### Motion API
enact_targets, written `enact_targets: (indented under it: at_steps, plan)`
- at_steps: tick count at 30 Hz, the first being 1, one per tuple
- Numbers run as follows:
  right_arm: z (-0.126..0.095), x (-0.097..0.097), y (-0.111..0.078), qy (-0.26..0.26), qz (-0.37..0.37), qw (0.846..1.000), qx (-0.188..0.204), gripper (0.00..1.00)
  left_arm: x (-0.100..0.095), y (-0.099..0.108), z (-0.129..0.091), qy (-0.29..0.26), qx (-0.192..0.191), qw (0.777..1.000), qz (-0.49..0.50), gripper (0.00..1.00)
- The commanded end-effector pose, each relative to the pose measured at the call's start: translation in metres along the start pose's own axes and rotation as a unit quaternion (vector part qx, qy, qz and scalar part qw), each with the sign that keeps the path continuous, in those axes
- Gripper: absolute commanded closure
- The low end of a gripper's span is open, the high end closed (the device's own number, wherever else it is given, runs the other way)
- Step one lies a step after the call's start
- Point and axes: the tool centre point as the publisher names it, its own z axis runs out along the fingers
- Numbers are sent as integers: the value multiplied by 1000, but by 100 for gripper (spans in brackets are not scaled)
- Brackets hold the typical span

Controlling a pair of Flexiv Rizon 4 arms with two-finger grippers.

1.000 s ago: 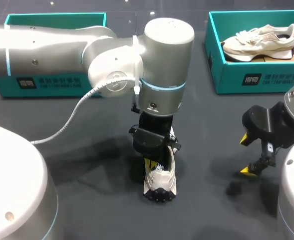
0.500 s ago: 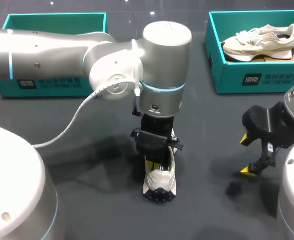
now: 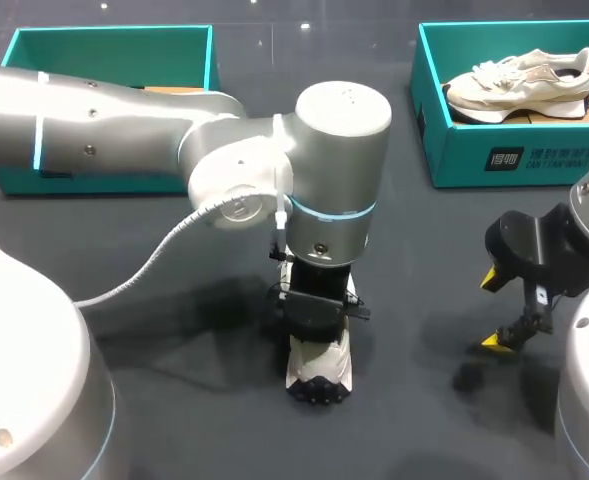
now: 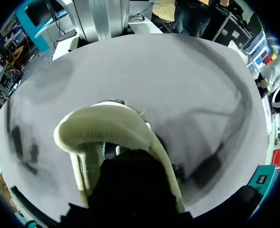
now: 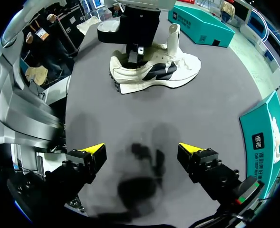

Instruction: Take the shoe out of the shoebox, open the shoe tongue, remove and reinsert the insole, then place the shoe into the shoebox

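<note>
My left arm [image 3: 124,130] has made the big move in the last second. It has swung nearer and sunk, so its forearm now crosses the front of the left box [image 3: 109,45], and the wrist sits lower over the middle of the table [image 3: 174,260].

The right box [image 3: 514,150] has not changed and holds a second shoe [image 3: 524,85].

The shoe [image 3: 321,365] I am working on stands on its sole on the open table, well apart from both boxes, just where it was a second ago.

The left gripper [image 3: 314,315] has gone down into the shoe's opening. A yellow tip showed above the collar a second ago, and none shows now. In the left wrist view the dark gripper body fills the opening inside the heel collar [image 4: 101,126]. I cannot tell whether it has hold of anything in there.

The right gripper [image 5: 142,151] has not stirred. It hangs off to the right above bare table with its fingers spread wide and nothing between them.

In the right wrist view a pale flap [image 5: 174,40] stands up from the shoe beside the left gripper. I take it for the tongue, but I am not sure.

I judge that I am reaching down for the insole and have not yet lifted it out.
</note>
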Motion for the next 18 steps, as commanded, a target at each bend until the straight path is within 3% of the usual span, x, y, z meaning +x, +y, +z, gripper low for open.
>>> enact_targets:
  at_steps: [1, 10, 14, 18]
  plan:
    - [0, 2, -1, -2, 0, 1000, -1, 0, 4, 1, 9, -27, -13, 1000, -10, 100]
    - [0, 2, -1, -2, 0, 1000, -1, 0, 3, -9, -38, -75, -57, 995, -27, 100]
    - [0, 2, -1, -2, 0, 1000, -1, 0, 6, -13, -49, -66, -42, 997, -23, 100]
    - [0, 2, -1, -2, 0, 1000, -1, 0, 7, -11, -42, -18, -28, 999, -31, 100]
